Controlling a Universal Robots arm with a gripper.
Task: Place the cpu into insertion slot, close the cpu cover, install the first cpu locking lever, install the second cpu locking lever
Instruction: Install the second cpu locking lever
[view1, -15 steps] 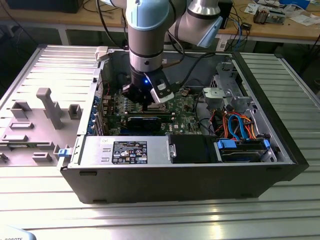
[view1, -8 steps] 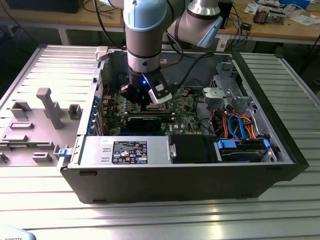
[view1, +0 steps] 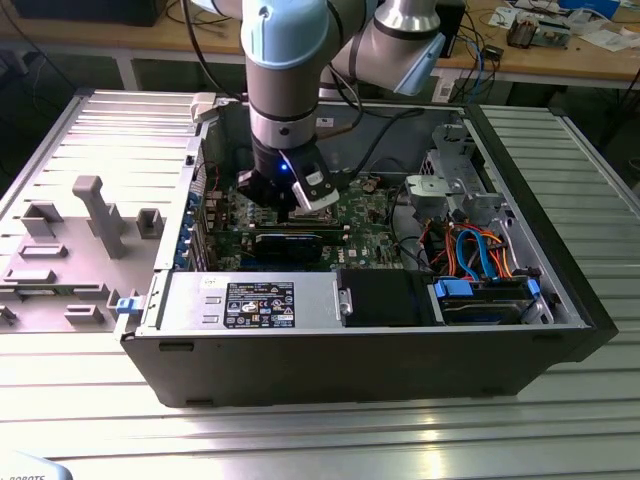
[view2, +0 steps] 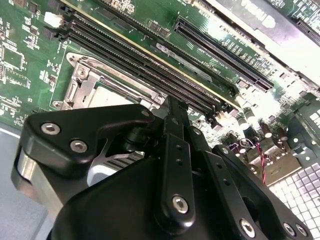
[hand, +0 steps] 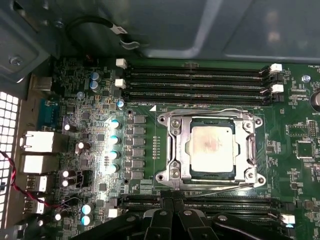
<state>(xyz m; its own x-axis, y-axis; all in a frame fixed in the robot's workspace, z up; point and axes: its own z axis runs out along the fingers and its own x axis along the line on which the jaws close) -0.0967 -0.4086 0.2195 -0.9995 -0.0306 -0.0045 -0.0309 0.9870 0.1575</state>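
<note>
open black computer case lying on a ribbed grey metal tabletop, green motherboard exposed inside. pale blue and grey robot arm reaching down into the case, black gripper poised low over the board near the socket.

in the first wrist view: small flat square cpu with a silver-grey metal top seated in the insertion slot, a dark square socket with a silver border. thin square silver cpu cover with a large cut-out lying flat around the chip, framing it. thin wire locking levers running along the frame's two long sides; whether latched under their hooks, hard to tell. long narrow black memory slots flanking the socket. black gripper linkage at the frame's edge, just beside the socket.

in the second wrist view: black fingers drawn together, empty, nothing pinched between them, tip pointing toward the memory slots beside the silver socket frame.

judged from this: chip placed and cover down, lever work in hand. for a clean job, pressing with the closed tip squarely on the lever's end, keeping clear of the chip's top and of the nearby capacitors, and steering the wire sideways under its hook rather than straight down.
</note>
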